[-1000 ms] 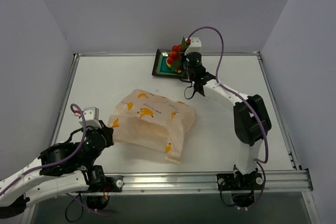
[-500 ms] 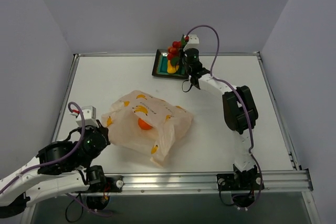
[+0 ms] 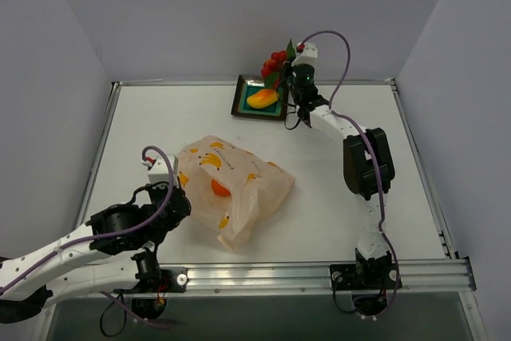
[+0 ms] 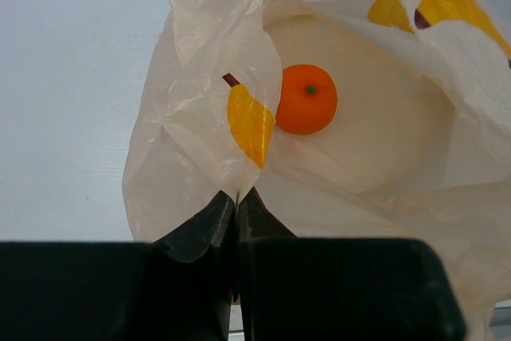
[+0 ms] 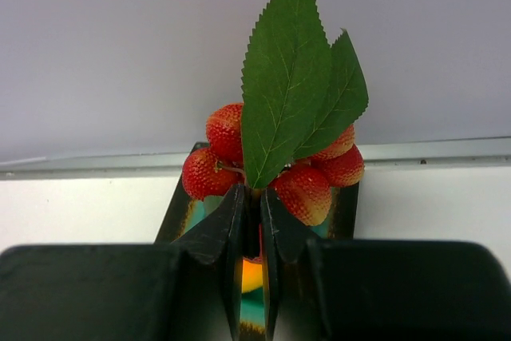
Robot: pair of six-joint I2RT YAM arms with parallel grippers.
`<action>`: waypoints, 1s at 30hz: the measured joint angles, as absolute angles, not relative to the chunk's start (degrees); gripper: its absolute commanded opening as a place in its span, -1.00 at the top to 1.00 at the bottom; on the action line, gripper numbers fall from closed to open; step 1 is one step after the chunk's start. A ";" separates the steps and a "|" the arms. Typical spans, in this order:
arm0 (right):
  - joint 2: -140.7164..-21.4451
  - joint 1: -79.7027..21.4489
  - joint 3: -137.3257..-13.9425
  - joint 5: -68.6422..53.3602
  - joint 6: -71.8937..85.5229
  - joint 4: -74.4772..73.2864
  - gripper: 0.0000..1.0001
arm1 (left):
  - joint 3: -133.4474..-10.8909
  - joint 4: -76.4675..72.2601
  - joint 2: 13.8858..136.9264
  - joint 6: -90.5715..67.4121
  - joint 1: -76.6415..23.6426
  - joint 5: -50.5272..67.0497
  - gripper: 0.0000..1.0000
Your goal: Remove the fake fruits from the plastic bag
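Note:
The plastic bag lies mid-table, pale peach with banana prints. My left gripper is shut on a fold of the bag at its left side. The round orange lies inside the open bag and shows through it from above. My right gripper is shut on the stem of the red strawberry cluster with green leaf, held above the dark tray at the back. The yellow-orange mango lies in the tray.
The tray has a teal centre and stands near the table's back edge. A metal rail runs along the near edge. Grey walls close in the table on three sides.
My left gripper has pulled the bag's edge rightward and the bag's mouth has opened, showing the orange. My right gripper has moved the strawberry cluster farther back above the tray, uncovering the mango.

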State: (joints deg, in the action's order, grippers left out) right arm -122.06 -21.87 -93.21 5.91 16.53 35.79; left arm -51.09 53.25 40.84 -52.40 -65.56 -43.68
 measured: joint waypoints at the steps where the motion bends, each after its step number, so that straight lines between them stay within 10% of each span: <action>1: -122.87 -21.43 -94.43 5.61 16.91 35.90 1.00 | -50.92 52.62 40.86 -52.12 -65.56 -43.51 0.95; 15: -140.35 -23.00 -109.95 0.43 21.67 34.52 0.91 | -48.58 45.32 43.11 -49.87 -64.58 -39.13 0.95; 30: -140.09 -24.29 -111.81 1.15 21.89 32.62 -0.60 | -48.05 41.10 42.41 -49.01 -63.99 -36.77 0.95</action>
State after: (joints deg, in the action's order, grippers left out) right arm -140.09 -24.29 -111.81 1.15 21.89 32.62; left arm -48.05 41.10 42.41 -49.01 -63.99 -36.77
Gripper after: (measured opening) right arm 0.741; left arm 0.028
